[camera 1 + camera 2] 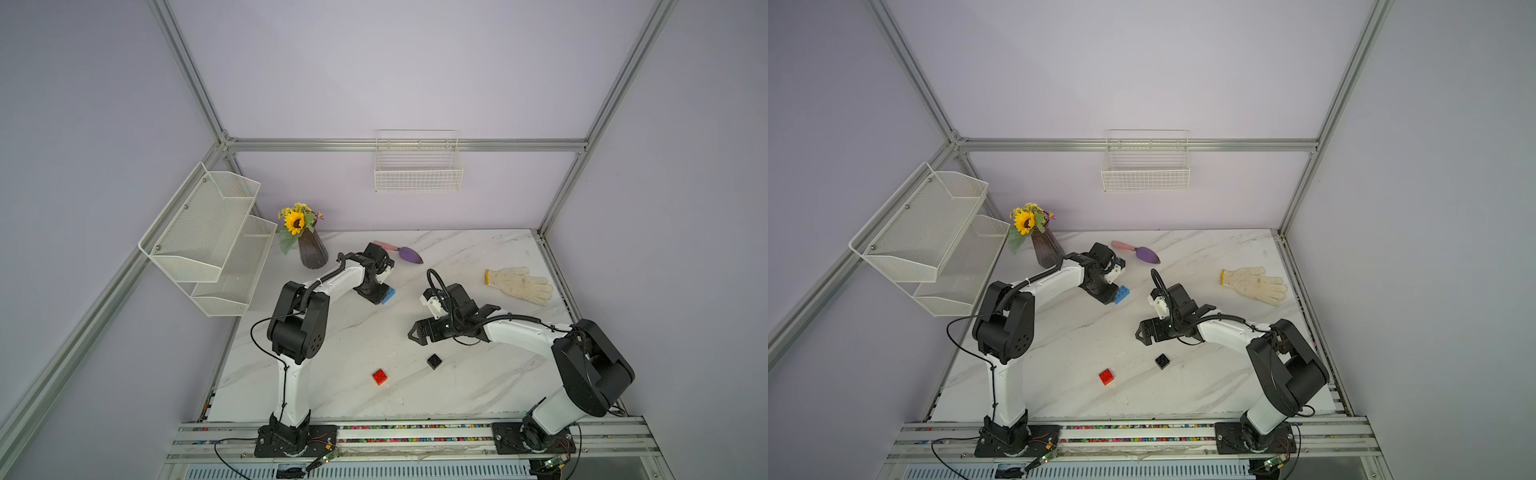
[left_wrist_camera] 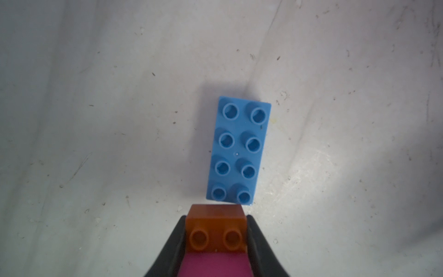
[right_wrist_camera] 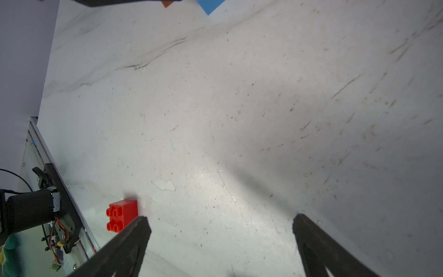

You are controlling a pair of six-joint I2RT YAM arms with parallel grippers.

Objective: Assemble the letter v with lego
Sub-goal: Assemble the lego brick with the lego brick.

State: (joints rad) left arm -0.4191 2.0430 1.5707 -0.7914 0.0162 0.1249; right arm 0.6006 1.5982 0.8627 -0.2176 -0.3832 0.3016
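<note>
Your left pincer [image 2: 216,225] is gripping the orange-brown brick [image 2: 215,236] between its black fingers [image 2: 167,251]. A pink brick [image 2: 215,265] is sitting against that brick, further back in the same grip. In the left wrist view the orange-brown brick is sitting right at one short end of the light-blue brick [image 2: 238,151]. You cannot tell from here whether the two are touching. The light-blue brick is lying flat on the desk [image 1: 457,395], studs up, toward the far left of centre, half hidden under the pincer in both top views [image 1: 388,294] [image 1: 1122,295].

Your right pincer [image 3: 221,221] is standing wide open and holding nothing, above bare desk right of centre, with its tips pointing left [image 1: 415,334]. The black brick [image 1: 434,361] is lying just nearer than it, and the red brick [image 1: 379,377] is lying to the left of the black one and a little nearer still. Both are loose and apart from each other. The red brick is also showing beside one finger in the right wrist view [image 3: 122,218].

Further out, a pink-handled purple trowel [image 1: 401,251] is lying at the far edge, and a white glove [image 1: 519,284] is lying at the far right. A vase [image 1: 312,249] of sunflowers is standing in the far left corner. A wire basket [image 1: 417,166] is hanging on the far wall, and a mesh rack [image 1: 208,237] is hanging on the left wall.
</note>
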